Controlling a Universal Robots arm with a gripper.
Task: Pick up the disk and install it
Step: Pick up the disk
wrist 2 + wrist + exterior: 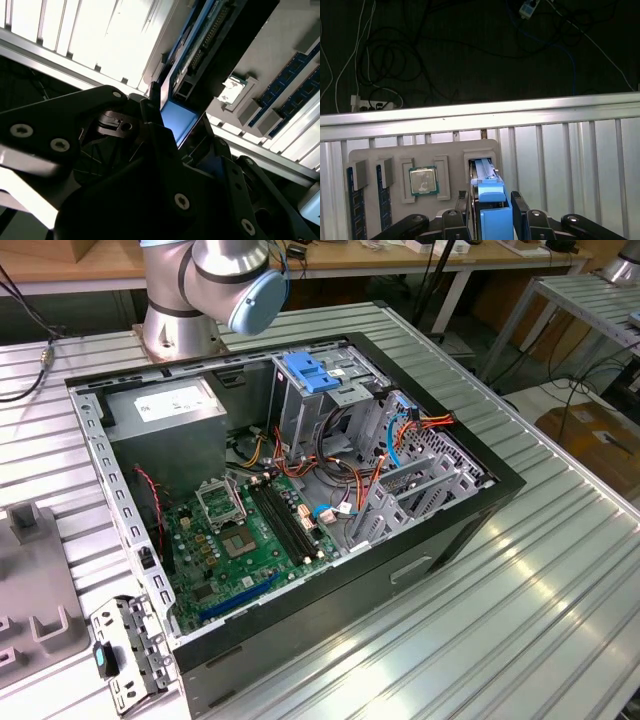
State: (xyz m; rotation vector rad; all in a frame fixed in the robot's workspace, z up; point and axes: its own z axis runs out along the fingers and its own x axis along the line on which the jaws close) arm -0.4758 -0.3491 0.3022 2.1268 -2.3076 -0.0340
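Note:
In the first wrist view the disk [490,192], a black drive edged by bright blue rails, stands on edge in a slot of a grey holder tray [420,155]. My gripper [491,207] straddles it, with one black finger beside each flat side. The second wrist view shows the disk's blue end [178,120] between the same fingers [151,107], with the gripper [180,127] not yet shut on it. The disk still sits in its slot. In the exterior view the open computer case [290,490] lies on the table, with a drive cage and light-blue bracket [312,373] at its back.
A processor chip [423,180] and memory sticks [355,205] sit in other slots of the holder tray. Beyond the tray runs the ribbed metal table edge [520,117], with cables on the floor past it. The arm's base [190,300] stands behind the case.

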